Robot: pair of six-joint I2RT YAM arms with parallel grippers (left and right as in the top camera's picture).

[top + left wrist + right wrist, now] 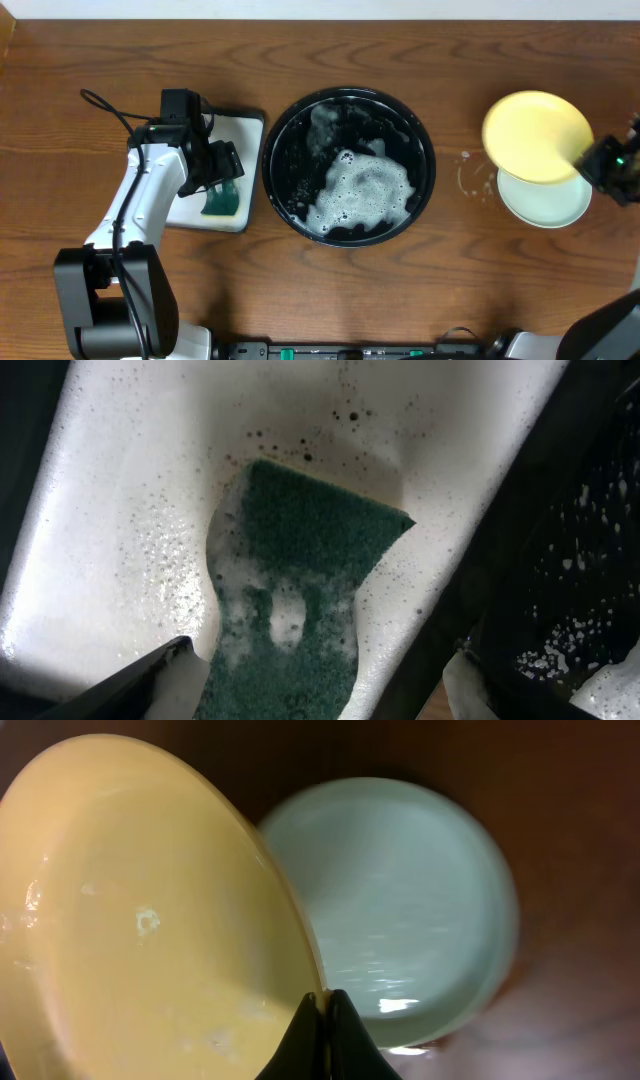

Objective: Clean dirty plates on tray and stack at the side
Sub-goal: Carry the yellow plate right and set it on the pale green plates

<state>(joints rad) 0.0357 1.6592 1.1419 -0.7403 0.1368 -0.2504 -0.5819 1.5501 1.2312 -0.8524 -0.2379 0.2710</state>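
Note:
The round black tray [285, 160] sits mid-table with white foam [362, 190] inside; no plate shows in it. At the right, my right gripper [592, 165] is shut on the rim of the pale yellow plate [535, 135]. The plate is lifted and tilted, partly over a mint-green plate [548, 200] lying on the table. In the right wrist view the closed gripper [322, 1005] pinches the yellow plate [150, 920] edge, with the mint plate [400, 900] beyond. My left gripper [320, 690] hangs open over a soapy green sponge [300, 580].
The sponge [222, 198] lies in a white rectangular tray [245, 125] left of the black tray, wet and speckled with suds. The black tray's wall [590, 560] shows just right of it. Water drops [470, 175] mark the wood near the plates.

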